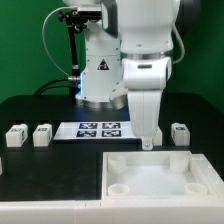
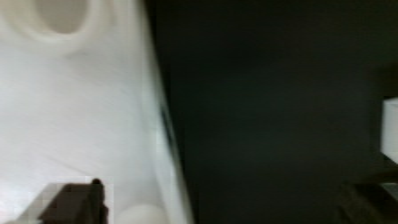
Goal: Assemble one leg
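Observation:
Four legs, small white blocks with tags, stand on the black table: two at the exterior view's left (image 1: 15,136) (image 1: 42,133) and two at the right (image 1: 180,132). The large white tray (image 1: 160,178) with round corner sockets lies in front. My gripper (image 1: 150,142) hangs point-down over the tray's far edge, just to the exterior view's left of the rightmost leg. In the wrist view my gripper (image 2: 226,208) is open and empty, one finger (image 2: 75,205) over the tray (image 2: 71,110) and the other over the dark table. A white block edge (image 2: 390,128), probably that leg, shows at the frame's side.
The marker board (image 1: 98,128) lies flat on the table between the left legs and my gripper. The robot's base (image 1: 100,75) stands behind it. A round socket (image 2: 54,20) of the tray shows in the wrist view.

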`<state>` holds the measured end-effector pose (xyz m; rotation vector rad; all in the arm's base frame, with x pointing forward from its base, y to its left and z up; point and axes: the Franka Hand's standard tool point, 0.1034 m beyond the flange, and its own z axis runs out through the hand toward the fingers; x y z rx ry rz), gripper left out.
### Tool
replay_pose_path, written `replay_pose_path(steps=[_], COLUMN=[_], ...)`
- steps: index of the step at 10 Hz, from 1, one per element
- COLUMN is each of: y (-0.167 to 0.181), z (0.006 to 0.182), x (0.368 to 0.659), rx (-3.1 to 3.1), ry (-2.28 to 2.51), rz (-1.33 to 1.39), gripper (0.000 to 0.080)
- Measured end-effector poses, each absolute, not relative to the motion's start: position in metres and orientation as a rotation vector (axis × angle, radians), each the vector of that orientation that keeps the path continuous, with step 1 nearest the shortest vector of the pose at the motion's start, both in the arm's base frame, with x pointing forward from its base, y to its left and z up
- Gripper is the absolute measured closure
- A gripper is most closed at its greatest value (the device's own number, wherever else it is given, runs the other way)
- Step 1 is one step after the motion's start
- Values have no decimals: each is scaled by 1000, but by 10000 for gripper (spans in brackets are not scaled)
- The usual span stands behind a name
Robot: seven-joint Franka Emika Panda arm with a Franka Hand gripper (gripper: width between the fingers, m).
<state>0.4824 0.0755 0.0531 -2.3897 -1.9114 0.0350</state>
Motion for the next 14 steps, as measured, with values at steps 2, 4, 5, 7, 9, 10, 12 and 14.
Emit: replay_pose_path(steps=[2, 4, 5, 7, 9, 10, 12, 14], y=[104, 144, 142, 144, 151, 155, 151, 151], z=[66, 88, 85, 85, 82, 78, 64, 68], x=[468, 469, 470, 470, 463, 455, 441, 442], rx=[-2649, -2834, -2855, -2959, -3042, -3063, -3060, -3072], ry=[-1547, -1231, -1163, -855, -438, -240, -185, -192], rz=[64, 18, 13, 22, 51, 75, 55, 175], gripper=[151, 151, 151, 151, 151, 151, 151, 151])
